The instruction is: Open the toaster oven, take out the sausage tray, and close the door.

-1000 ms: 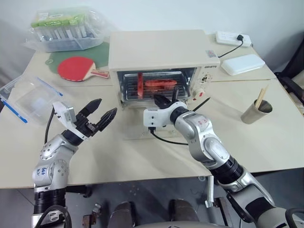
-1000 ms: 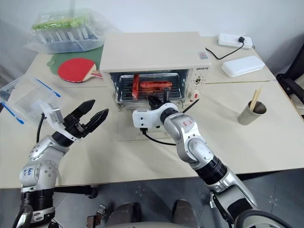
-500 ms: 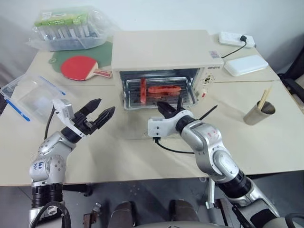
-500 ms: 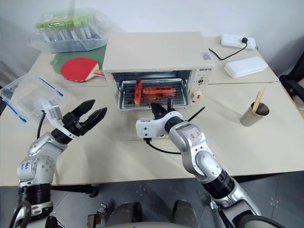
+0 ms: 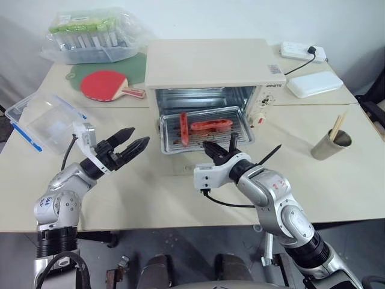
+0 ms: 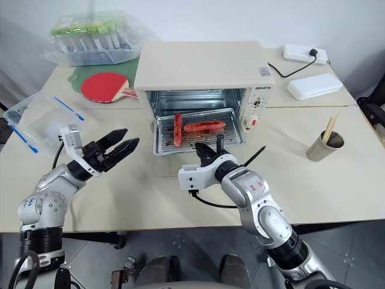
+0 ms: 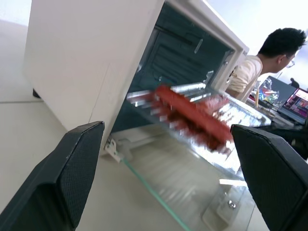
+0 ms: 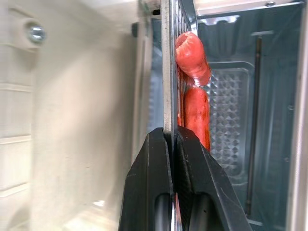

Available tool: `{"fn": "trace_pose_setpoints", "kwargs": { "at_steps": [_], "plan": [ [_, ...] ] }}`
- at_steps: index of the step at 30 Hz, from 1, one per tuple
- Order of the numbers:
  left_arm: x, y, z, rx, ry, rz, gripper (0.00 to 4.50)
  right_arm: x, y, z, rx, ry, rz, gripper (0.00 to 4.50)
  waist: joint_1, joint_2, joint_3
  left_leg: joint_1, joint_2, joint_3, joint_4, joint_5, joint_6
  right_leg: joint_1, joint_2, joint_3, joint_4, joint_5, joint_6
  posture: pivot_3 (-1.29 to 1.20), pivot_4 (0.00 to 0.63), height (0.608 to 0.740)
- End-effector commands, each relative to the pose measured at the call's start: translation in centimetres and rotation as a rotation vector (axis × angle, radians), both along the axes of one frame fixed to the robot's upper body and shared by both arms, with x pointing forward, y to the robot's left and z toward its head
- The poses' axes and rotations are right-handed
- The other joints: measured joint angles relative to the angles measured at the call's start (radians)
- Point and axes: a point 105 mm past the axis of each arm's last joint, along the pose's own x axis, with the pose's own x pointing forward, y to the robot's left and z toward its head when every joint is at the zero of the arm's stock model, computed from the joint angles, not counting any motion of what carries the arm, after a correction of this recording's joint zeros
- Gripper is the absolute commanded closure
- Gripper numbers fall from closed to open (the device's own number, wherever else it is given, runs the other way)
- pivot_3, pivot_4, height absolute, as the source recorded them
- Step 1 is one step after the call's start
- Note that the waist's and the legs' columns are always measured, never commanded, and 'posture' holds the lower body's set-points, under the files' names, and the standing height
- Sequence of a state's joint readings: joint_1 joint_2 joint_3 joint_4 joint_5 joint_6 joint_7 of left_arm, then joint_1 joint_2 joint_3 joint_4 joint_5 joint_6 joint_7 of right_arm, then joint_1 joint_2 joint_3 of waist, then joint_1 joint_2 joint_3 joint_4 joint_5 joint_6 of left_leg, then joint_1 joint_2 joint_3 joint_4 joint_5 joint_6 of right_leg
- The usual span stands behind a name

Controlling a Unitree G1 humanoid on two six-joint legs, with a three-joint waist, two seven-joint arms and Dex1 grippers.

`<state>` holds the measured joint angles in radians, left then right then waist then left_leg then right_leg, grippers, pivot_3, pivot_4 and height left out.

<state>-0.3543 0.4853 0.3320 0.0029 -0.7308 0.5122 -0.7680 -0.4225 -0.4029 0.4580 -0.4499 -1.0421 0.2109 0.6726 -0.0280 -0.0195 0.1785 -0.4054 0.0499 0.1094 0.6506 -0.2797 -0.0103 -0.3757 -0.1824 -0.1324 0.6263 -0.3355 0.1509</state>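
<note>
The cream-white toaster oven [image 5: 207, 63] stands mid-table with its glass door [image 7: 163, 185] folded down flat in front of it. The silver sausage tray [image 5: 240, 129] sticks about halfway out of the opening, carrying red sausages [image 5: 210, 125] on its rack. My right gripper [image 5: 212, 147] is shut on the tray's front edge; in the right wrist view its fingers [image 8: 154, 192] pinch the thin metal rim [image 8: 166, 72]. Left of the oven, my left gripper [image 5: 138, 136] hovers open above the table, holding nothing and pointing toward the oven's side.
A clear plastic box with blue clips [image 5: 42, 120] lies at the left edge. A red paddle [image 5: 102, 84] and a bagged tube rack [image 5: 90, 33] sit behind. On the right are a cup of chopsticks [image 5: 332, 144], a white case [image 5: 316, 83] and a power strip [image 5: 304, 51]. A person [image 7: 250, 72] sits beyond.
My right gripper has drawn back toward me, and the tray has slid out of the oven with it. The left gripper has stayed in place, still open.
</note>
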Motion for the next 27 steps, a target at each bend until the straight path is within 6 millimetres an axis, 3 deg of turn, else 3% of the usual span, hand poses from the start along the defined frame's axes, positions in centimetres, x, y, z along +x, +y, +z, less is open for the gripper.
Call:
{"fn": "trace_pose_setpoints", "kwargs": {
  "at_steps": [1,10,14,20,27],
  "plan": [
    [-0.3,-0.4,1.1,-0.014,-0.024,-0.033,0.00,-1.1,-0.1,2.7,0.039,-0.103,0.021,4.47,0.000,0.000,0.000,0.000,0.000,0.000,0.000,0.000,0.000,0.000,0.000,0.000,0.000,0.000,0.000,0.00,0.150,0.740],
    [-0.7,-1.3,1.2,-0.104,0.129,-0.116,0.00,-3.2,-0.5,3.2,0.070,-0.138,0.079,4.47,0.002,0.000,0.000,0.000,0.000,-0.001,0.000,0.000,0.000,0.000,0.000,0.000,0.000,0.000,0.000,0.00,0.150,0.740],
    [-0.6,-2.2,1.7,-0.164,0.234,-0.149,0.00,-4.4,-0.8,2.4,0.052,-0.114,0.133,4.47,0.005,-0.001,0.000,0.000,0.000,-0.001,0.001,0.000,0.000,0.001,0.000,0.000,0.000,0.000,0.000,0.00,0.150,0.740],
    [-1.2,-4.1,1.5,-0.219,0.484,-0.315,0.00,-4.7,-1.3,1.9,0.028,-0.105,0.152,4.47,0.003,-0.001,0.001,0.000,0.000,-0.002,0.001,0.000,0.000,0.001,0.000,0.001,0.000,0.000,0.000,0.00,0.150,0.740],
    [-1.4,-5.8,0.5,-0.233,0.587,-0.375,0.00,-4.5,-1.5,2.3,0.024,-0.118,0.152,4.47,0.003,-0.001,0.001,0.000,0.000,-0.002,0.001,0.000,0.000,0.001,0.000,0.001,0.000,0.000,0.000,0.00,0.150,0.740]
  ]
}}
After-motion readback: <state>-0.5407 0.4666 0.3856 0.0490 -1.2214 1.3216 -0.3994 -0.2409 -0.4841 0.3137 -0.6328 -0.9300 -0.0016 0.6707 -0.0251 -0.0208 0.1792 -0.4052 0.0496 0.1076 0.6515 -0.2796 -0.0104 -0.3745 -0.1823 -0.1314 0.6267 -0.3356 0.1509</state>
